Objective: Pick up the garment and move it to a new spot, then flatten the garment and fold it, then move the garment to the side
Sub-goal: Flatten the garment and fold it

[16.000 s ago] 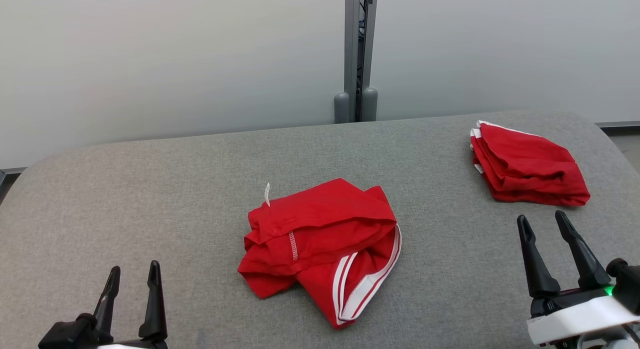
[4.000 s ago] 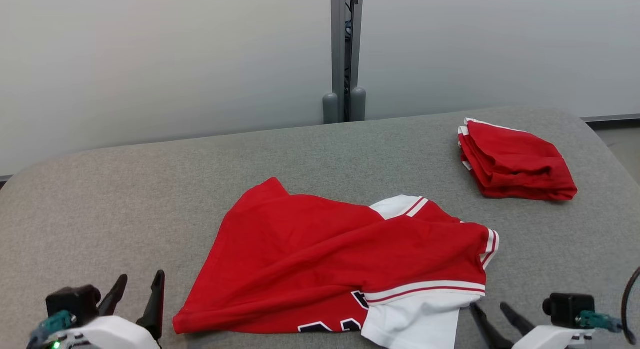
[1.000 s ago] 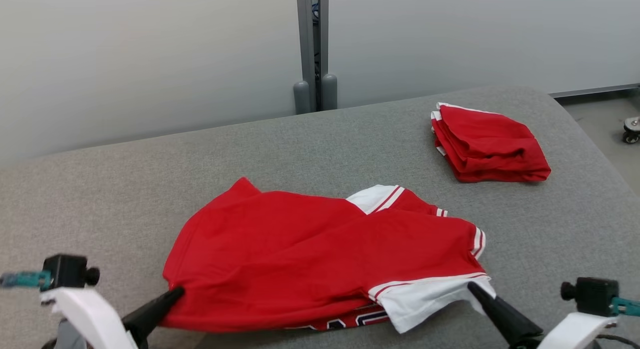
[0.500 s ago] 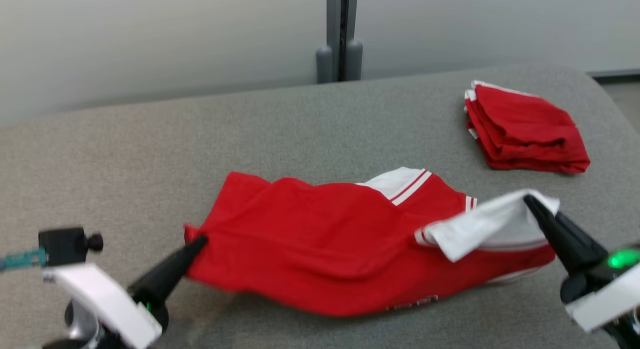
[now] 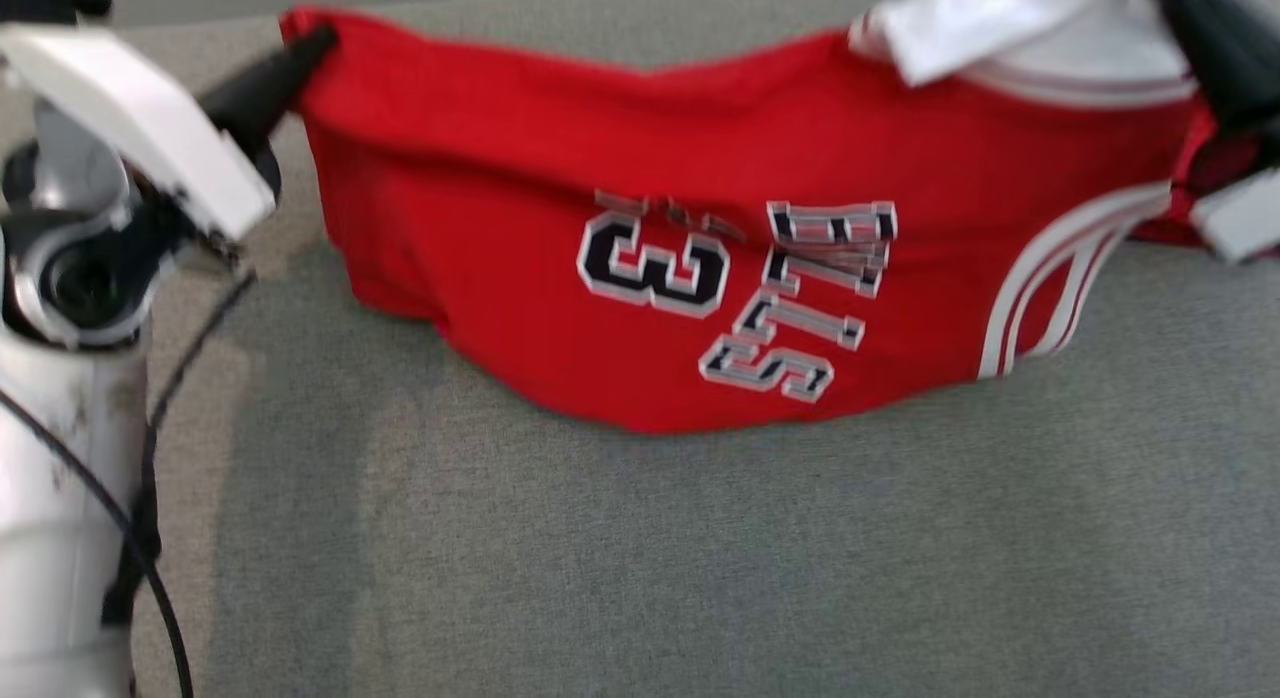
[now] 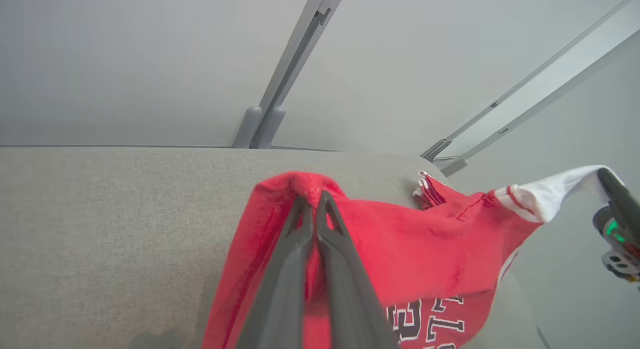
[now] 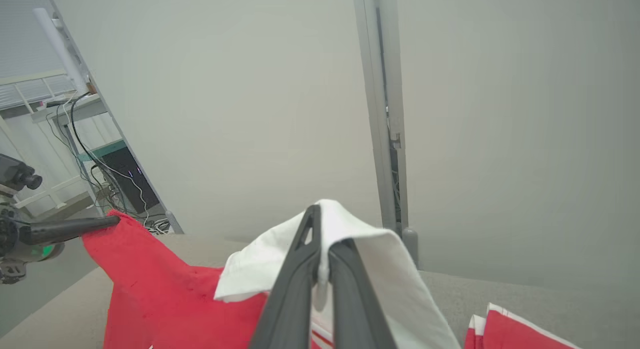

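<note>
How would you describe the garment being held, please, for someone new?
Above the grey padded table, a red jersey hangs stretched between the left gripper and right gripper. Unlike the folded red garment lying nearby, it shows a black 3, lettering and a white sleeve.

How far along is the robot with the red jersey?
Pickup looks done: the red jersey hangs over the grey table between the left hand, shut on its red corner, and the right hand, shut on its white end. Moving it is in hand. Setting down, flattening, folding and moving aside remain.
</note>
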